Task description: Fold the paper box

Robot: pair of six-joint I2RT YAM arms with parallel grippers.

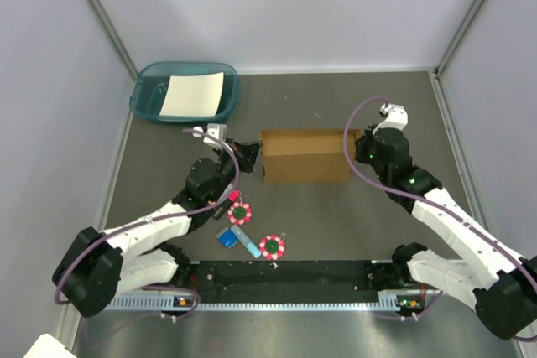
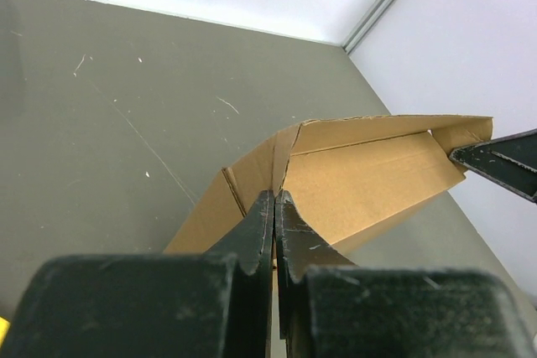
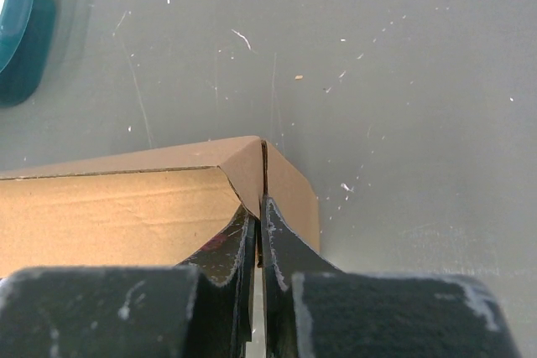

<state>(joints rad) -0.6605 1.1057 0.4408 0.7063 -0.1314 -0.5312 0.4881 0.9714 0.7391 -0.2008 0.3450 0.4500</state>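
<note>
Now my left claw (image 2: 274, 200) is pinched shut on one end of the cardboard box (image 1: 304, 157) and my right claw (image 3: 261, 205) on the other, the box held up half-formed above the table (image 1: 336, 224), so next I reckon both ends must fold inward evenly.

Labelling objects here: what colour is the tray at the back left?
Teal; the tray shows best in the top external view.

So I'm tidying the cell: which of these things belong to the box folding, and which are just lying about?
In the job: paper box; left end effector; right end effector, both pinching it.
Lying about: teal tray; white sheet; two round red-and-green pieces; blue item.
</note>
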